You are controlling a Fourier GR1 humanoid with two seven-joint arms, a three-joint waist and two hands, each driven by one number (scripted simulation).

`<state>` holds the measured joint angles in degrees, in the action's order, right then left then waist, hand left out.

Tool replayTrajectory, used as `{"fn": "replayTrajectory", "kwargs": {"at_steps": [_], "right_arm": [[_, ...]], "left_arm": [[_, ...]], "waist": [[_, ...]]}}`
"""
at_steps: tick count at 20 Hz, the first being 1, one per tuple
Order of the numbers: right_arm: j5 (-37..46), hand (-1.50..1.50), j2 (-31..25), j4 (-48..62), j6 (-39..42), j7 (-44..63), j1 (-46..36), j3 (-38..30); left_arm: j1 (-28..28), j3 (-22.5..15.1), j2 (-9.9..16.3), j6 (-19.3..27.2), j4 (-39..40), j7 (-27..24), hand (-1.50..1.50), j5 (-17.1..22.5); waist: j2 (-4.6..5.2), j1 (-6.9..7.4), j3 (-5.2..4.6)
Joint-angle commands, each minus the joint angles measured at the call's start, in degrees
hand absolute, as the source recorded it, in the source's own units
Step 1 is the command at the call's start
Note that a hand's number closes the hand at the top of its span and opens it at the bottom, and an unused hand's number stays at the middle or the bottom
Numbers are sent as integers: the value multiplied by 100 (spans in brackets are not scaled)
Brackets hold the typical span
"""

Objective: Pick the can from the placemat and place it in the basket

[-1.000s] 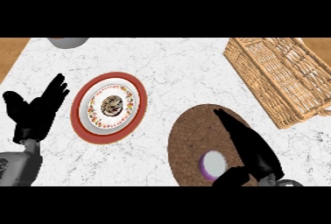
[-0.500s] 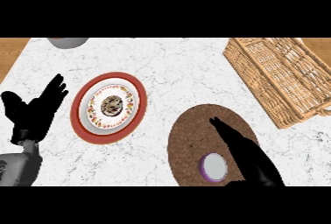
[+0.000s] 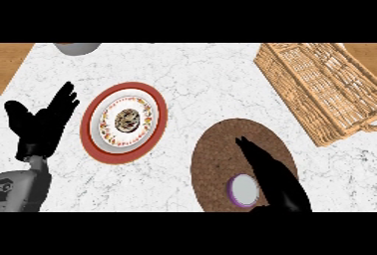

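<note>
Right hand (image 3: 276, 177) lies over the lower right part of the placemat (image 3: 221, 149), fingers straight and held together, pointing up and to the left in the head view. It grips nothing. The can (image 3: 244, 190) stands upright on the placemat, seen from above as a pale round top with a purple rim, just beside the hand on its left side. Whether the hand's edge touches the can's rim cannot be told; the two outlines meet in the view.

The placemat is a round, dark brown woven mat on the white marbled desk (image 3: 191, 69). The wicker basket (image 3: 320, 89) sits at the upper right, well apart from the can, set at an angle.

Left of the placemat lies a red-rimmed plate (image 3: 123, 122) with a white centre, a patterned ring and a small dark item in its middle. Left hand (image 3: 40, 124) rests at the left edge, fingers spread and pointing up, holding nothing. A grey round object (image 3: 76, 47) shows partly at the upper left edge.
</note>
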<state>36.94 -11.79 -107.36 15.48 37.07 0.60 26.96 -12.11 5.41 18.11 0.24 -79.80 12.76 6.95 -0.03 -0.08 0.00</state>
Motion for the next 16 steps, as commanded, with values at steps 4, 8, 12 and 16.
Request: {"fn": "replayTrajectory", "kwargs": {"at_steps": [4,8,12,16], "right_arm": [[698,150,392,584,-146,-95,-61,406],[935,150,261,786,-11,-281,1,577],[1001,150,523,1352,-11,-472,-443,439],[981,150,1143,2095,-494,903,-1656,-140]], "left_arm": [[-209,199,-32,-163,235,93,0,-28],[372,141,-15,-290,-384,36,0,-83],[206,485,134,-508,105,-306,0,68],[-76,46,-210,-165,48,46,0,-245]], "waist": [[2,5,0],[-4,23,0],[3,32,0],[51,190,0]]}}
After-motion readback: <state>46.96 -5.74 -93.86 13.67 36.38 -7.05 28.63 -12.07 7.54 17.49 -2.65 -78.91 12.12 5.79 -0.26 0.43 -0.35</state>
